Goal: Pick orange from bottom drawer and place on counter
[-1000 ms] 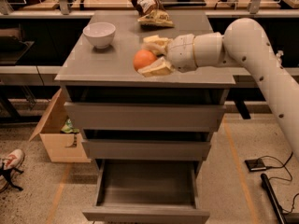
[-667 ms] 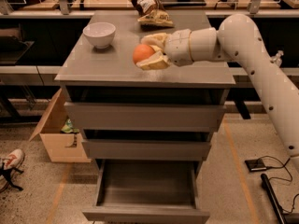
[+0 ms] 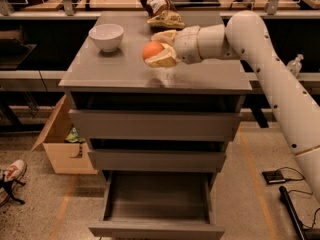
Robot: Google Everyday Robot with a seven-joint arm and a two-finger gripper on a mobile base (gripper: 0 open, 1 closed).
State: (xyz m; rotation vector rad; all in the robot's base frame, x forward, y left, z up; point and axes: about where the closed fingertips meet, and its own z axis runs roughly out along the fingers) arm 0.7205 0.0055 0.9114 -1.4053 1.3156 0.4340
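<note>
My gripper (image 3: 159,49) reaches in from the right over the middle of the grey counter (image 3: 120,74). It is shut on the orange (image 3: 152,50), held between the two pale fingers just above the counter's surface. The bottom drawer (image 3: 157,204) is pulled out below the two upper drawers, and its inside shows nothing in it.
A white bowl (image 3: 106,36) stands at the counter's back left. A crinkled snack bag (image 3: 152,1) lies at the counter's back edge. An open cardboard box (image 3: 62,144) sits on the floor left of the cabinet, a shoe (image 3: 12,174) further left.
My gripper has carried the orange a little further back and to the left over the counter, and slightly higher in view.
</note>
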